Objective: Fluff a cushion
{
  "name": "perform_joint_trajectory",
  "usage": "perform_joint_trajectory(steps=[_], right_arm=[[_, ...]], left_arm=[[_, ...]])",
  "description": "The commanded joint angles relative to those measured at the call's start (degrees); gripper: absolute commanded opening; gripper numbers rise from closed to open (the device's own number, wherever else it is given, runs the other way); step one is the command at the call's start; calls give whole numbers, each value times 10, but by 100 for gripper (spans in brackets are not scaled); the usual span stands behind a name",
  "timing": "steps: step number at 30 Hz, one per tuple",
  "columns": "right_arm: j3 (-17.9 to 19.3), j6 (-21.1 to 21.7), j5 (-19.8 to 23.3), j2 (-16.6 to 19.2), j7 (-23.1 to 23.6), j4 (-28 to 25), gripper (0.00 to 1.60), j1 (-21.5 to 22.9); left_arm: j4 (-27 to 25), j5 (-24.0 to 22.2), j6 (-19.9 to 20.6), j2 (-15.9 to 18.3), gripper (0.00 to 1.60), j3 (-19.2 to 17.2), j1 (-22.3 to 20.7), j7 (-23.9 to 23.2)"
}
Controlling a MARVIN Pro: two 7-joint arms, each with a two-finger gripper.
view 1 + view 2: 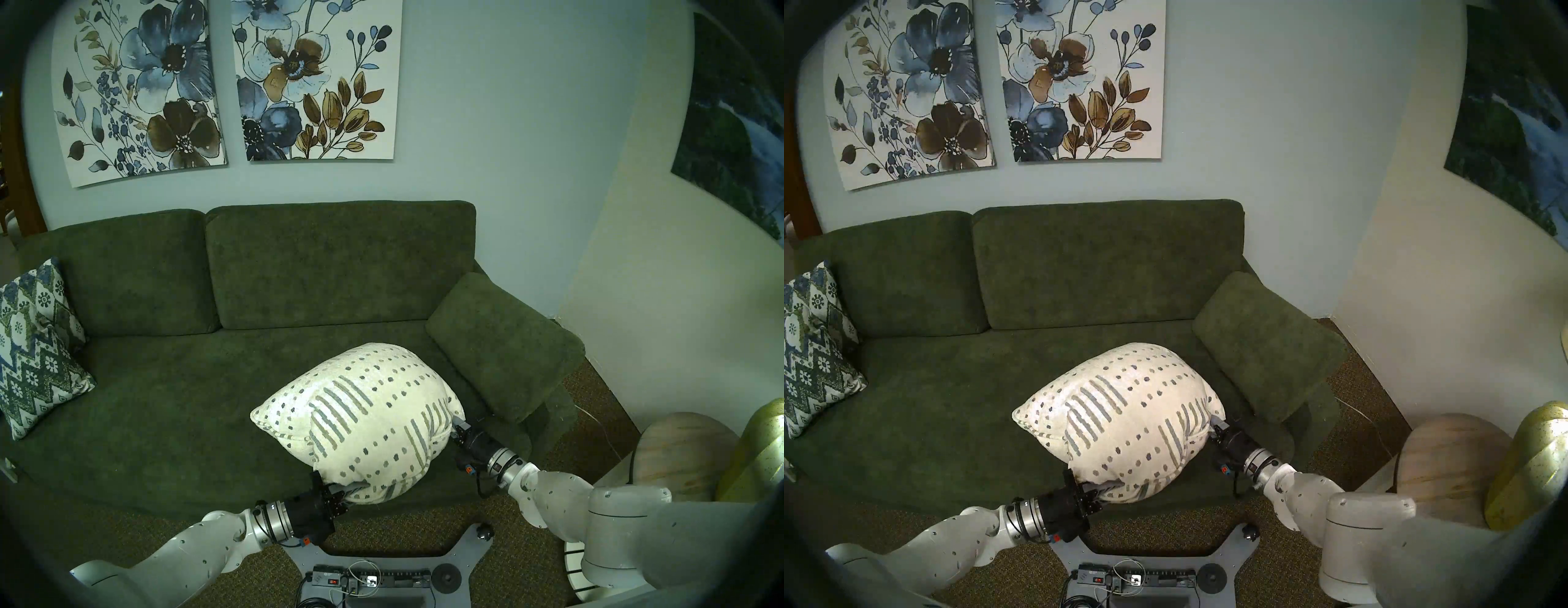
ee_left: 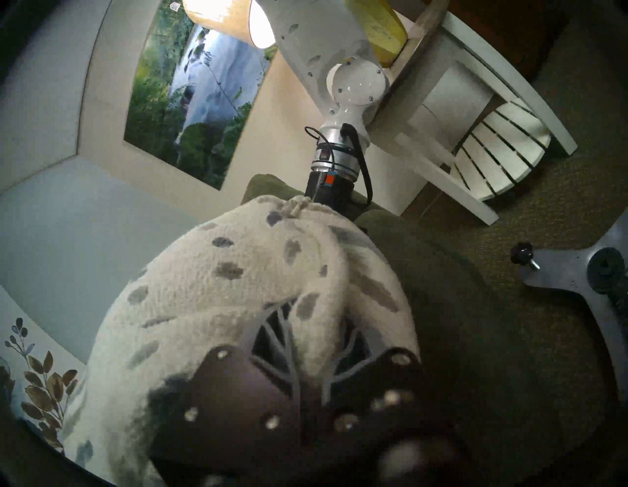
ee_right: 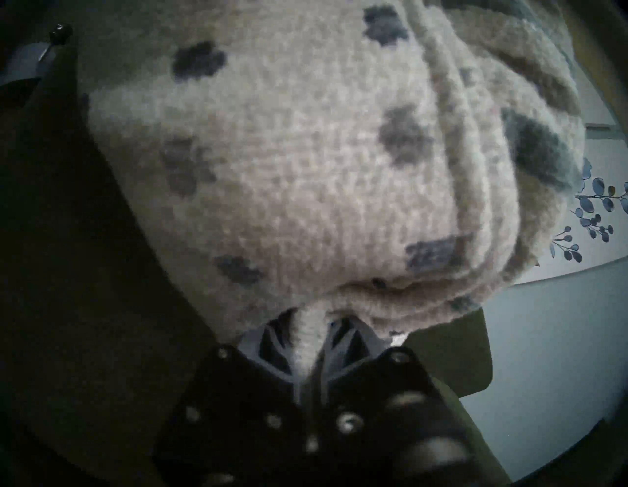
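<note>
The cream-white cushion with grey-blue and olive dashes bulges between my two grippers over the front of the green sofa seat. My left gripper is shut on the cushion's near lower corner. In the left wrist view the grey fingers pinch its cloth. My right gripper is shut on the cushion's right corner. The right wrist view shows a fold of the cushion squeezed between the fingers.
A blue-green zigzag pillow leans at the sofa's left end. The green sofa has a padded armrest just right of the cushion. A side table with a rounded wooden top and gold vase stands at right. My base is below.
</note>
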Motion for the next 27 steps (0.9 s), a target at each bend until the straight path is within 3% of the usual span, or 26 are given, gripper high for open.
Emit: perform_joint_trajectory(steps=[1, 6, 10, 12, 15, 27], right_arm=[[-12, -9, -8, -14, 21, -3, 0, -41], [-11, -10, -2, -14, 28, 0, 0, -41], [-3, -13, 7, -10, 27, 0, 0, 0], [2, -13, 10, -7, 17, -3, 0, 38], [15, -9, 18, -5, -6, -10, 0, 39], [38, -8, 17, -3, -58, -31, 0, 110]], left_arm=[[35, -5, 6, -1, 0, -8, -9, -1], [57, -5, 6, -7, 0, -10, -20, -7], [56, -13, 5, -10, 0, -28, -53, -5], [28, -19, 3, -7, 0, -45, -66, 6], [-3, -18, 4, -6, 0, -57, -66, 18], [-115, -7, 3, 0, 0, -82, -111, 48]])
